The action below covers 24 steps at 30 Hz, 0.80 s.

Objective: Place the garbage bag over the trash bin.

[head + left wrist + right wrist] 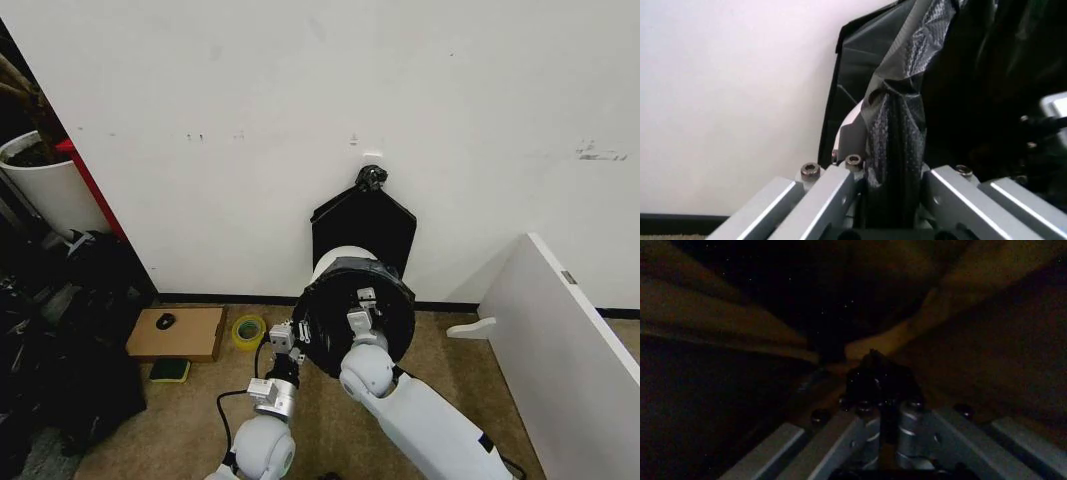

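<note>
Nearest to the camera in the head view, the left end effector [296, 343] is seen at the left edge of the thin, glossy black plastic garbage bag [352, 290]. In the left wrist view the fingers [833, 187] are closed on a gathered fold of the garbage bag [897, 145], which runs up between them. The right end effector [364, 303] is placed inside the opening of the bag; in the right wrist view its fingers [910, 420] are pressed together with no plastic between them, so it is not gripping the bag.

The bag is stretched over the top of the round white plastic trash bin [340, 256], which is tilted with its opening toward the robot; only a white strip of the bin's side is visible above the black plastic. The bin stands on the brown carpet floor [190, 420], close to the white wall [300, 100].

Behind the bin, a flat smooth black bundle with a knotted top [362, 222] is leaned against the wall. To the left, a flat cardboard box [178, 333] and a roll of yellow-green tape [248, 331] lie on the floor near the wall.
</note>
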{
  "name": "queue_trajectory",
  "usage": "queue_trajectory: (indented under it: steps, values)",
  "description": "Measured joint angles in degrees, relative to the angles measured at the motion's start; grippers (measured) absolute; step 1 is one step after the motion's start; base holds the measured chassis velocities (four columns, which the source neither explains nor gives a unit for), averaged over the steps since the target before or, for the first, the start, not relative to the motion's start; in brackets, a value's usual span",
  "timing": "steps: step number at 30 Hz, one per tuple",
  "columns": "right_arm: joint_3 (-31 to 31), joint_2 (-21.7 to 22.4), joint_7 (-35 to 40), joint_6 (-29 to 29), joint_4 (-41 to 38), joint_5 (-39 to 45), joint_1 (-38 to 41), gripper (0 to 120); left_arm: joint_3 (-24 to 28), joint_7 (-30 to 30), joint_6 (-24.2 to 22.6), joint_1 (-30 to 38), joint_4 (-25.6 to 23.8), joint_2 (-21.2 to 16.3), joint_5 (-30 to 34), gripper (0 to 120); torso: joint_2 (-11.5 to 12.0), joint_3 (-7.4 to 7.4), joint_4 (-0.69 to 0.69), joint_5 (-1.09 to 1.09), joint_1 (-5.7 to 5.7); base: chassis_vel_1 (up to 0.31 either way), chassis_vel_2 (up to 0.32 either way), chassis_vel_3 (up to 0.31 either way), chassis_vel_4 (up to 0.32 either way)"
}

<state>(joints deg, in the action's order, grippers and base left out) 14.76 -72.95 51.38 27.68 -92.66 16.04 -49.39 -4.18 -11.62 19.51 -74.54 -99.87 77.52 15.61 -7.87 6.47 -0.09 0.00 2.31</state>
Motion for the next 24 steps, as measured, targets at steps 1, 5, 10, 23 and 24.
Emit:
queue_trajectory:
  steps: [1, 5, 10, 23, 24]
  values:
    - [0.3, 0.1, -0.7, -0.6, -0.6, -0.4, -0.5, 0, 0.0, 0.0, -0.1, 0.0, 0.0, 0.0, 0.1, 0, 0.0, 0.00, 0.00, 0.00, 0.00, 0.000, 0.000, 0.000, 0.000]
    - [1.0, 0.0, -2.0, -1.7, -1.3, -0.5, -1.0, 0, 0.1, 0.0, -0.3, 0.0, 0.0, 0.0, 0.4, 0, 0.0, 0.00, -0.01, 0.00, 0.00, 0.000, 0.000, 0.000, 0.000]
    - [1.2, -1.8, -2.7, -2.1, 1.2, 0.2, 0.6, 0, 0.6, 0.5, -0.6, -0.6, -0.9, 0.0, 0.9, 0, 0.0, 0.00, 0.00, -0.01, 0.00, 0.000, 0.000, 0.000, 0.000]
    - [3.4, -3.1, -7.7, -3.2, -1.4, 13.3, 2.9, 0, 0.7, 0.8, -0.6, -1.0, -1.5, -0.1, 0.4, 0, 0.0, 0.00, 0.00, -0.01, 0.00, 0.000, 0.000, 0.000, 0.000]
    - [3.5, -3.1, -8.6, -3.8, -1.7, 14.2, 2.9, 0, 0.7, 0.8, -0.6, -1.0, -1.5, -0.1, 0.4, 0, 0.0, 0.00, 0.00, -0.01, 0.00, 0.000, 0.000, 0.000, 0.000]
